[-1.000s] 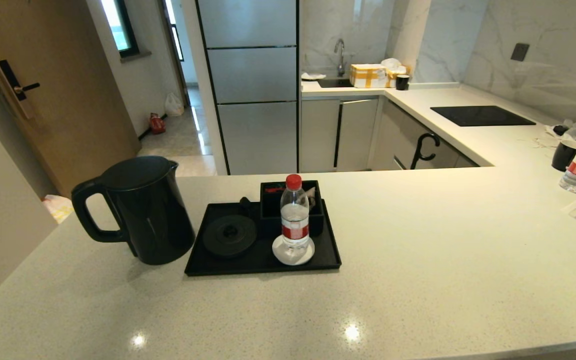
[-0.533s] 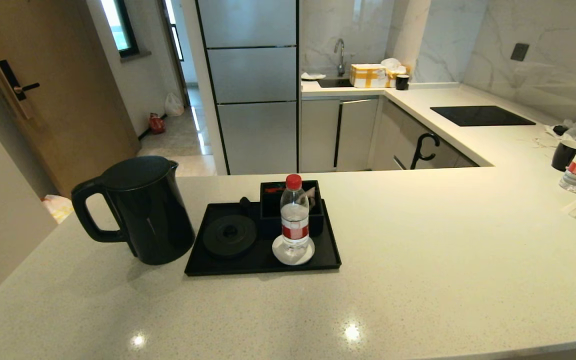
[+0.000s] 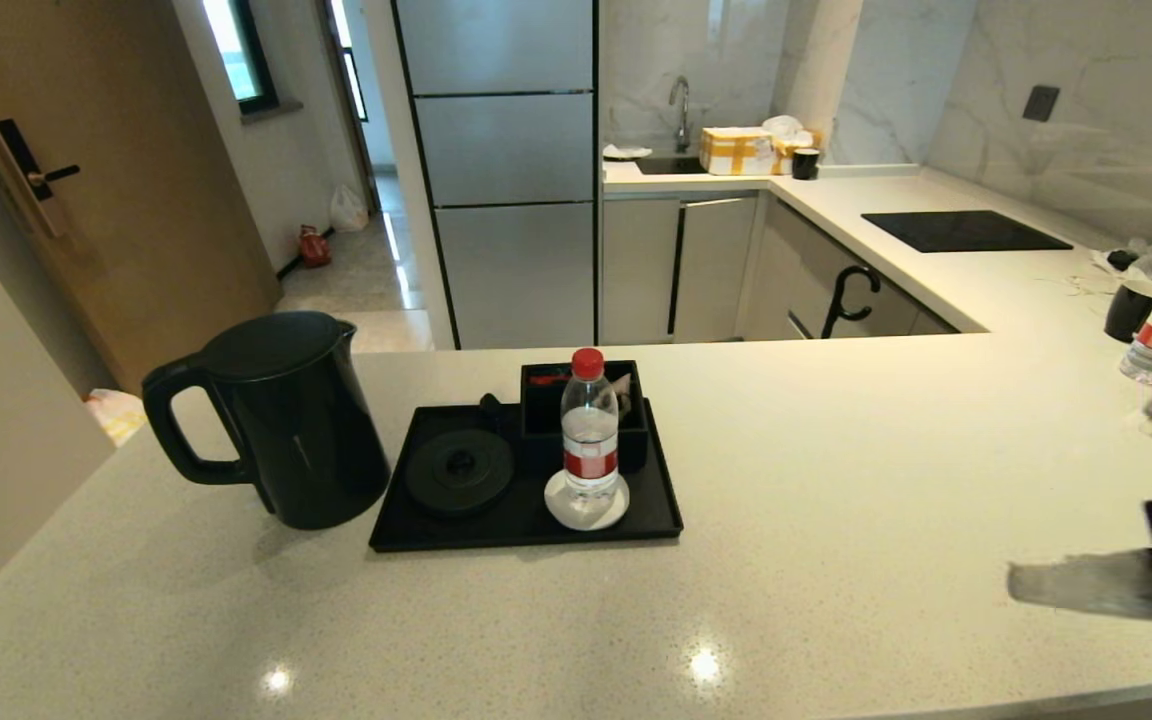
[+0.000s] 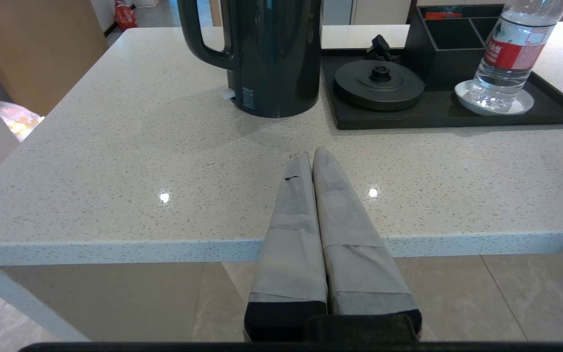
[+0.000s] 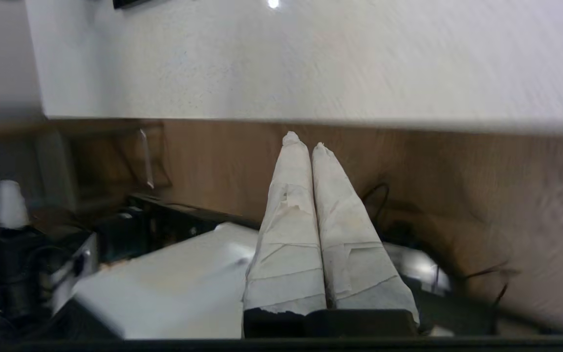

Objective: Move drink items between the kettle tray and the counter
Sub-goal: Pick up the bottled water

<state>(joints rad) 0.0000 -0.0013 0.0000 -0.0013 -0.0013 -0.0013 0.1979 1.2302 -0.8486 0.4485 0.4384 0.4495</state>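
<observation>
Right hand [image 3: 1026, 583] entered, closed — kettle [image 3: 281, 420] matte black | bottle [image 3: 590, 437] red-capped

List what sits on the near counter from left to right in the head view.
Kettle → round kettle base on the tray → water bottle on the white coaster → right gripper, entering at the right edge.

Right gripper [image 3: 1021, 583] smeared w/ motion blur, arm cut by head view's edge. Kettle [image 4: 271, 54] and water bottle [image 4: 511, 49] tops cropped in left wrist view. Compartment box [image 3: 581, 415] contents too small to tell.
</observation>
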